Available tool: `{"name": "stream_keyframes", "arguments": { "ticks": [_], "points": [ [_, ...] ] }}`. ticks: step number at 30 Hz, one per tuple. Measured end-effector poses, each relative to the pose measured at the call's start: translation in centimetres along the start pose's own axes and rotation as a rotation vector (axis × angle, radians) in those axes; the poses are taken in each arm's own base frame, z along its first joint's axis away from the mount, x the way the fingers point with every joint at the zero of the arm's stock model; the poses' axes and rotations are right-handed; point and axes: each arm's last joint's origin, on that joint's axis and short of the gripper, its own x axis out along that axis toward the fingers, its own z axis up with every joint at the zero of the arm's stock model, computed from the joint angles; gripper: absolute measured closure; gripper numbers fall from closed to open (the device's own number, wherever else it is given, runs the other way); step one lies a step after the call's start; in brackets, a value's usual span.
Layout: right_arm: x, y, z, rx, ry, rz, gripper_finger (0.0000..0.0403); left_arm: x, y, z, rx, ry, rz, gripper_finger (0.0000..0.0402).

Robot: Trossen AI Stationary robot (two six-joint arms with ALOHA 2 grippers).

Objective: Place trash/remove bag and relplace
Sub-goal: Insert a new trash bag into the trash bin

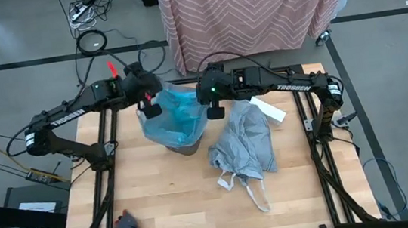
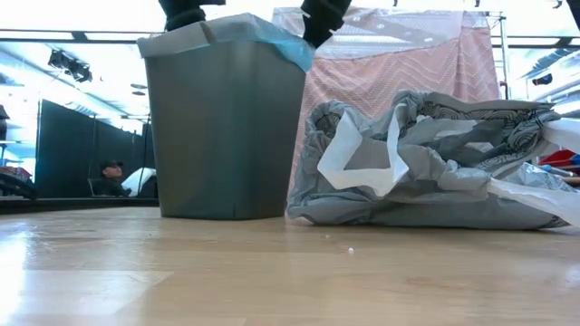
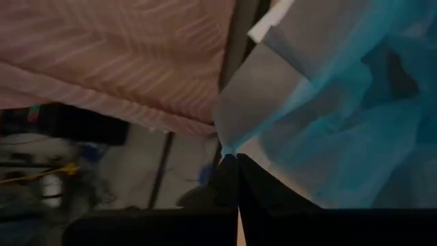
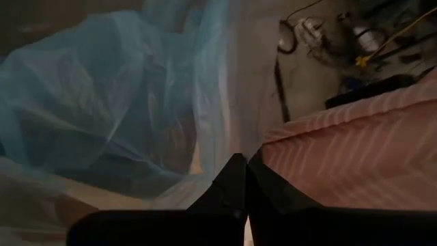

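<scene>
Both arms are dark, nearly black, built of slim tubular links joined by bulkier rounded joints. The left arm (image 1: 75,112) carries white TROSSEN lettering along its forearm, a white band near its 9 o'clock end, a small green light and a red tab by the wrist. The right arm (image 1: 284,83) bears the same white TROSSEN lettering, a green light near its wrist and black cables looping at its 3 o'clock end. In the wrist views each gripper's fingers (image 3: 235,184) are matte black, flat-sided and tapering to narrow tips (image 4: 239,181).
</scene>
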Motion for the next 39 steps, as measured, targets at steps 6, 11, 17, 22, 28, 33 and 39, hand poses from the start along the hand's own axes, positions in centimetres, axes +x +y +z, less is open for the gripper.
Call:
{"name": "stream_keyframes", "arguments": {
  "ticks": [6, 11, 17, 22, 28, 33, 39],
  "points": [
    [0.9, 0.4, -0.9, 0.026, 0.050, 0.044, 0.0403, 2.2, -0.1, -1.0, -0.017, 0.056, -0.048, 0.0397],
    [2.2, 1.5, -1.8, 0.015, 0.082, 0.074, 0.0403, 3.6, 0.0, -1.8, -0.008, 0.084, -0.047, 0.0397],
    [3.4, 2.3, -2.4, 0.016, 0.084, 0.086, 0.0403, 4.7, 0.0, -2.3, -0.036, 0.071, -0.075, 0.0396],
    [3.9, 2.4, -2.4, 0.041, 0.058, 0.097, 0.0403, 5.4, 0.0, -2.9, -0.047, 0.074, -0.121, 0.0396],
    [4.3, 1.9, -2.6, 0.091, 0.051, 0.104, 0.0403, 6.0, -0.1, -3.7, -0.079, 0.084, -0.211, 0.0396],
    [4.9, 2.2, -3.1, 0.094, 0.065, 0.122, 0.0403, 5.4, -0.4, -4.2, -0.093, 0.102, -0.305, 0.0396],
    [6.3, 3.8, -4.2, 0.103, 0.075, 0.204, 0.0403, 3.4, -0.3, -5.6, -0.086, 0.158, -0.346, 0.0396]
  ]
}}
